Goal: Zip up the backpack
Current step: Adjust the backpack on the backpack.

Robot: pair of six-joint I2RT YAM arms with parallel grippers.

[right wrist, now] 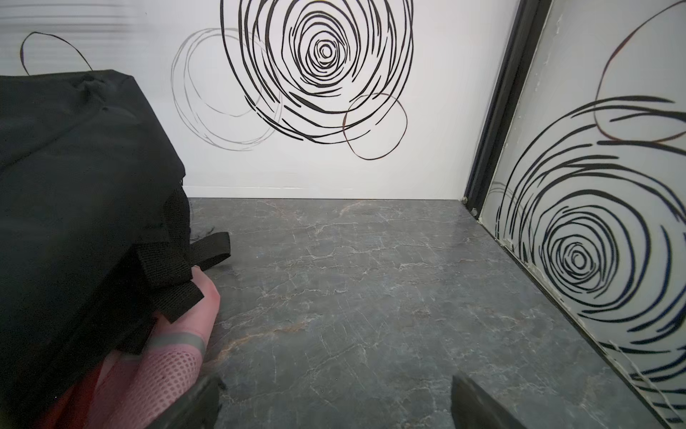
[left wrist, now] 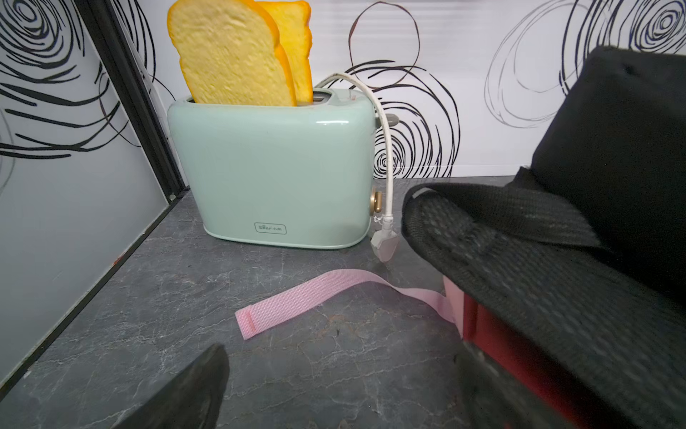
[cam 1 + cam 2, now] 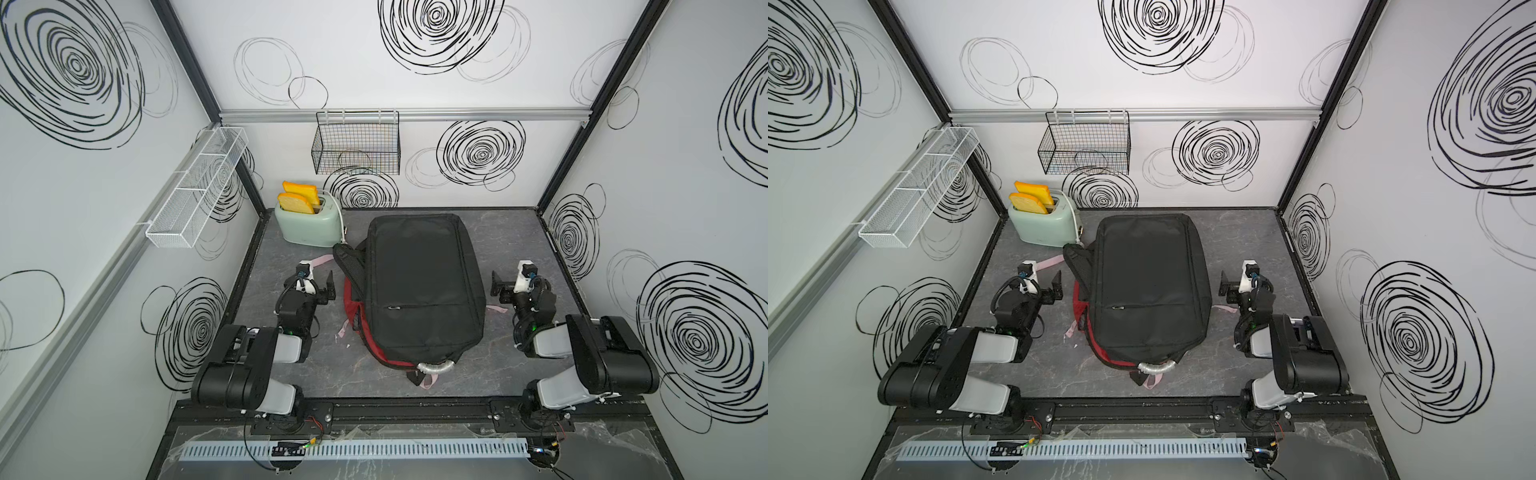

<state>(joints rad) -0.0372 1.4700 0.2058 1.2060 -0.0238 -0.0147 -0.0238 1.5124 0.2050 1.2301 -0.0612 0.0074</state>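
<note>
Backpack (image 3: 424, 286): black woven fabric, rounded-rectangular, lying flat mid-tabletop (image 3: 291, 374) between the two arms, long axis running from the rear wall toward the robot's base; seen in both top views. Tabletop: dark grey, marble-veined, matte, bounded by black frame rails. Enclosure: white panels on three sides, printed with black scribbled spirals. Red lining (image 3: 349, 301) shows along the bag's edge on the left arm's side and round the near end; the main zipper's slider cannot be made out. Front pocket zipper (image 3: 395, 307): short line across the panel. Carry handle (image 3: 436, 368): curved, wrapped in silvery tape, at the near end. Shoulder strap (image 2: 519, 267): black padded mesh, spilling out on the left side, partly cut off in the left wrist view. Pink webbing strap (image 2: 315, 301): flat, ribbed, lying on the table near the toaster (image 2: 274, 178). Toaster: mint green, glossy, rounded, rear left corner, two bread slices (image 2: 230, 55) standing in its slots, white cord (image 2: 384, 148) hanging down its side. Pink mesh (image 1: 163, 375) peeks from under the bag. Black wire basket (image 3: 355, 143) on the rear wall; white mesh shelf (image 3: 195, 191) on the left wall. Left gripper (image 2: 334, 405): jaws spread wide, holding nothing, just beside the bag. Right gripper (image 1: 339, 405): likewise spread wide and empty, at the opposite flank; only blurred fingertips show in each wrist view.
</note>
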